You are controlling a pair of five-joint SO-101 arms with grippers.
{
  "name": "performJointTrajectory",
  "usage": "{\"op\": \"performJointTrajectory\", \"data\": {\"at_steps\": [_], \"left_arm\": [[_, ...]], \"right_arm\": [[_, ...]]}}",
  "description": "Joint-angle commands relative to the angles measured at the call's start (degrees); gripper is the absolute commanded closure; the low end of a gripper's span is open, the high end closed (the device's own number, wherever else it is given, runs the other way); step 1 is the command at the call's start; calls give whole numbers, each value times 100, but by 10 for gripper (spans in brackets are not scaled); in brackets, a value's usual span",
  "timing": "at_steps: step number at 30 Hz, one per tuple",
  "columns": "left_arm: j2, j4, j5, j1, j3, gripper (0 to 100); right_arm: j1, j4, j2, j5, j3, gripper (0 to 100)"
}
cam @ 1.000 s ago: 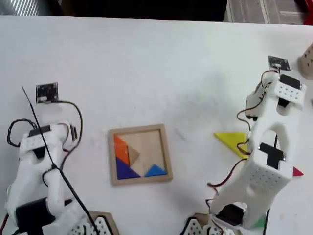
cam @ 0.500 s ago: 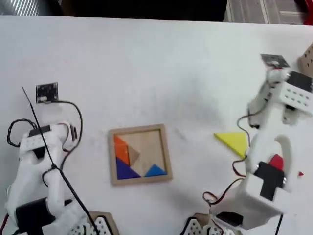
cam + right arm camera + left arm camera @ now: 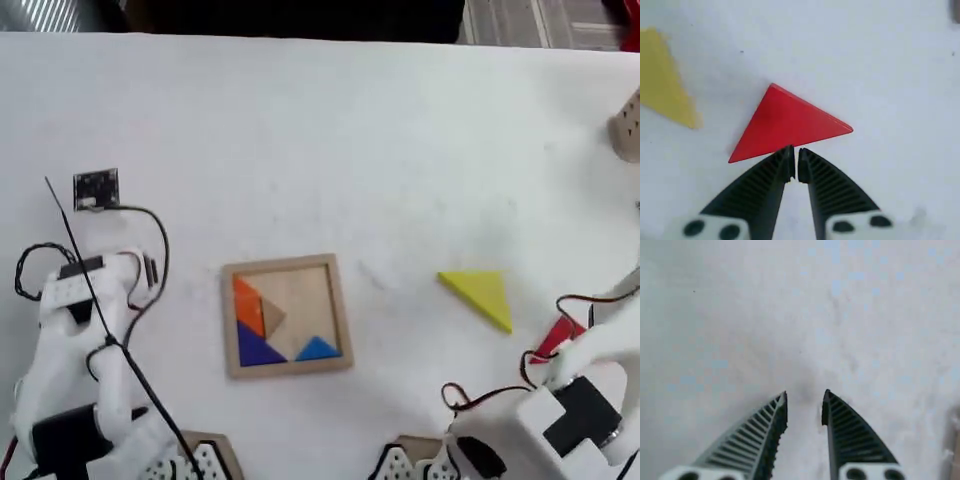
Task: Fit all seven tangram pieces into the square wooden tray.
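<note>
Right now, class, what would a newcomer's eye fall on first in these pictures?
The square wooden tray sits mid-table, partly filled with coloured pieces. A yellow triangle lies on the white table to its right, and a red triangle lies flat just ahead of the right hand.

Red triangle [image 3: 790,125], flat on the white table [image 3: 880,60]. Yellow triangle [image 3: 665,80], lying apart from it. Right gripper [image 3: 795,165], tips nearly together and holding nothing, just at the red triangle's long edge.
</note>
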Motion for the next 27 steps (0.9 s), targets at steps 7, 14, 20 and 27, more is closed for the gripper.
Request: {"op": "performJointTrajectory", "data": {"at_steps": [7, 14, 20, 27], "left_arm": [[-119, 18, -44, 127, -211, 866], [-119, 18, -44, 189, -202, 866], [-119, 18, -44, 207, -202, 866], [-119, 18, -44, 207, -202, 866]], "right_arm": [[84, -242, -321, 97, 79, 974], [-57, -611, -268, 97, 149, 974], [-681, -1473, -347, 97, 932, 978], [-919, -1138, -892, 26, 1415, 979]]}}
